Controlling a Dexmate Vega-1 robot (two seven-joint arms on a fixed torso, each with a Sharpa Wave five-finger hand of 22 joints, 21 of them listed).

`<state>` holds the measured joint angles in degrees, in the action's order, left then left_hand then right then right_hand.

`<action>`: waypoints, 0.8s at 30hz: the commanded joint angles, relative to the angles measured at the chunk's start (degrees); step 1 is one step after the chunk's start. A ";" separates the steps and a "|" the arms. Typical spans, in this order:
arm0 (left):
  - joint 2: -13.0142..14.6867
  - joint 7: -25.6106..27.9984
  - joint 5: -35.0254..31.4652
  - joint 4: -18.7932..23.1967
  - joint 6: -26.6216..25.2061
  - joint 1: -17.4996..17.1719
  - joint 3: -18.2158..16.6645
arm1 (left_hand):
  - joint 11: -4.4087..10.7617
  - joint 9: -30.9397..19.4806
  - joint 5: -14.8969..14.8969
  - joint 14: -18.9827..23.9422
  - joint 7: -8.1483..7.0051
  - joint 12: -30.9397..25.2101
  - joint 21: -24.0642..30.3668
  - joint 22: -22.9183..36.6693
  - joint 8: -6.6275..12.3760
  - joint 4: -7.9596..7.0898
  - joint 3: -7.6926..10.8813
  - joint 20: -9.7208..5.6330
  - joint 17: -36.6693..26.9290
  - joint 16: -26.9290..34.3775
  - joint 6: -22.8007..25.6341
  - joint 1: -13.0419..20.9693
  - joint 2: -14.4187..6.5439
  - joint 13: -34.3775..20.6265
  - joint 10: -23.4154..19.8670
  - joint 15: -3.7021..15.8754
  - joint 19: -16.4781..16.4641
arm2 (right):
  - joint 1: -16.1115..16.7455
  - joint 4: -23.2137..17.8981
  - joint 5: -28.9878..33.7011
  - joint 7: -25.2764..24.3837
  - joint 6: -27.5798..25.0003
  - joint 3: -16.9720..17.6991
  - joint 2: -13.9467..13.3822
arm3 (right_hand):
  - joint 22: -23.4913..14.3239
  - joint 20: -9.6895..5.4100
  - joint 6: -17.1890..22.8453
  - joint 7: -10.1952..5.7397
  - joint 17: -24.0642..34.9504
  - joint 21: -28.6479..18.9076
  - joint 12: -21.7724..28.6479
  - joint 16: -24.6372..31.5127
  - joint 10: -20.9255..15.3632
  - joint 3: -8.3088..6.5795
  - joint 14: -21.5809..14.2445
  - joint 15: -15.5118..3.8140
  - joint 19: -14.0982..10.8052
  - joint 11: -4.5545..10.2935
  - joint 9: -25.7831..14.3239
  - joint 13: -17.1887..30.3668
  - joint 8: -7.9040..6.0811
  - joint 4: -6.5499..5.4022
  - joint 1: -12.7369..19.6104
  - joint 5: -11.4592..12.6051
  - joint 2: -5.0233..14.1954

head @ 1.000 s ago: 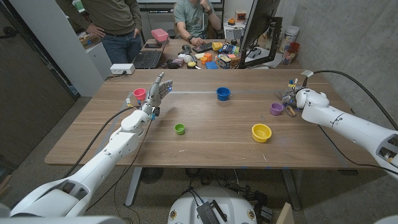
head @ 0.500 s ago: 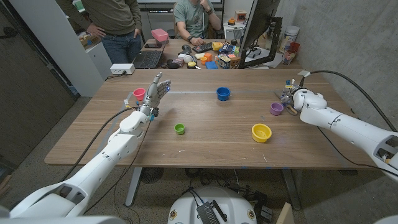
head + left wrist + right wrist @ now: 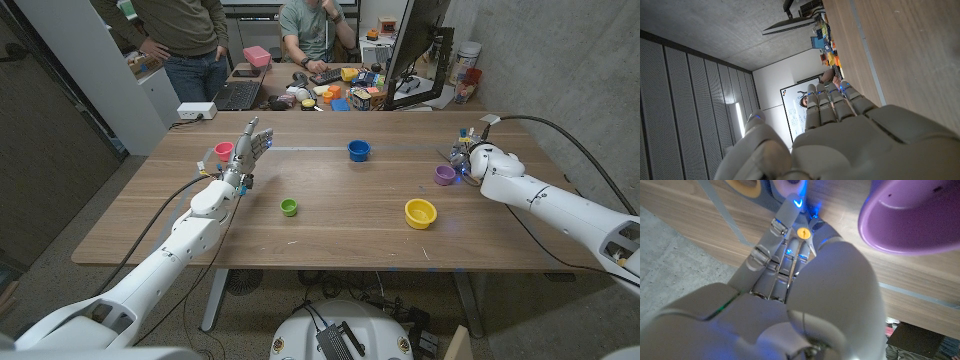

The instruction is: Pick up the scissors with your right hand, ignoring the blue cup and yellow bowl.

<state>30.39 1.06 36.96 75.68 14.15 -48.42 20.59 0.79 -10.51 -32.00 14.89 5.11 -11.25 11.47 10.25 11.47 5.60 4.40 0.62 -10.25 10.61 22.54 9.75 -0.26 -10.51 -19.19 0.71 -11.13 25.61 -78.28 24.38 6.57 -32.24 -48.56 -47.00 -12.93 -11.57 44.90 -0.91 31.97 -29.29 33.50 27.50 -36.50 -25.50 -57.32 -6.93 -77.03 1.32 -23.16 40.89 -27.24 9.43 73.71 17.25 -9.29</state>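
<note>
The bench (image 3: 330,225) is a long wooden top, and both my arms reach over it from the near corners. Behind its far edge stand a monitor (image 3: 415,45) and a cluttered desk, with two people (image 3: 185,35) there, one standing and one seated.

My left arm stretches up the left side. My left hand (image 3: 253,143) stands upright with its fingers straight and side by side, holding nothing, just beside the pink cup (image 3: 224,151). From the left wrist I see the palm side of those fingers (image 3: 832,102) pointing along the wood.

My right arm comes in from the right, and my right hand (image 3: 464,158) is down at the far right part of the bench, just beside the purple cup (image 3: 445,175). From the right wrist, my fingers (image 3: 775,255) are folded in close together over the scissors (image 3: 802,232), of which I see the handle loops, and the orange pivot and a bit of metal blade between them. I cannot tell whether they truly grip the scissors or only lie against them. The purple cup's rim (image 3: 910,217) sits right next to my knuckles.

The yellow bowl (image 3: 420,213) lies nearer me, apart from that hand. The blue cup (image 3: 359,150) stands mid-bench toward the far side. A green cup (image 3: 289,207) sits near my left forearm.
</note>
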 commanded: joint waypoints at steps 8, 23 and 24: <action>-1.34 -2.57 0.80 -3.05 1.60 1.39 0.18 | 0.45 -0.27 -0.41 -0.07 0.18 -0.20 0.06 0.35 0.31 0.05 -0.34 0.64 -0.26 0.36 0.52 0.08 -0.35 -0.34 -0.14 -0.18 -0.19 | -0.92 -9.51 4.28 4.43 -6.61 1.21 -5.23 | -0.34 -0.30 2.42 -1.90 0.18 -1.68 1.09 -0.54 -0.89 -0.76 -4.26 -6.56 0.29 0.07 -5.77 2.09 -0.32 -0.53 5.93 -0.50 6.77; -1.75 -3.56 1.13 -4.18 2.43 1.68 0.19 | 0.21 -0.28 -0.43 -0.12 0.25 -0.24 0.10 0.35 0.28 0.02 -0.51 0.67 -0.26 0.36 0.63 0.07 -0.41 -0.34 -0.22 -0.09 -0.16 | -1.82 -16.70 10.39 8.85 -9.03 2.71 -9.02 | -0.35 -0.39 3.21 -1.89 0.40 -2.78 1.54 -1.23 -1.20 -1.41 -5.31 -6.51 1.11 0.20 -5.68 3.88 -0.19 -0.79 5.51 -1.09 7.10; -1.77 -3.68 1.13 -4.29 2.47 1.74 0.21 | 0.24 -0.28 -0.43 -0.11 0.25 -0.22 0.10 0.35 0.28 0.02 -0.52 0.65 -0.26 0.37 0.64 0.07 -0.41 -0.34 -0.18 -0.10 -0.16 | -1.90 -17.31 10.91 9.21 -9.19 2.90 -9.30 | -0.33 -0.38 3.43 -1.86 0.42 -2.84 1.55 -1.31 -1.20 -1.44 -5.37 -6.50 1.31 0.04 -5.60 4.05 -0.20 -0.80 5.41 -1.17 7.03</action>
<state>29.01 -1.78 37.83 72.43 15.95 -47.03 20.75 0.79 -10.51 -32.23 14.89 5.42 -11.25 11.47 10.25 11.47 5.45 4.26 0.73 -10.25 10.61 22.84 9.75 -0.26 -10.51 -19.19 0.71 -11.02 24.38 -90.27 30.75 12.67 -39.47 -46.64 -53.59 -13.20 -11.90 47.51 -2.67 32.14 -31.83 34.61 26.32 -37.26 -26.18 -58.44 -5.82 -76.25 1.43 -28.73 44.53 -27.27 8.74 73.21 16.31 -8.79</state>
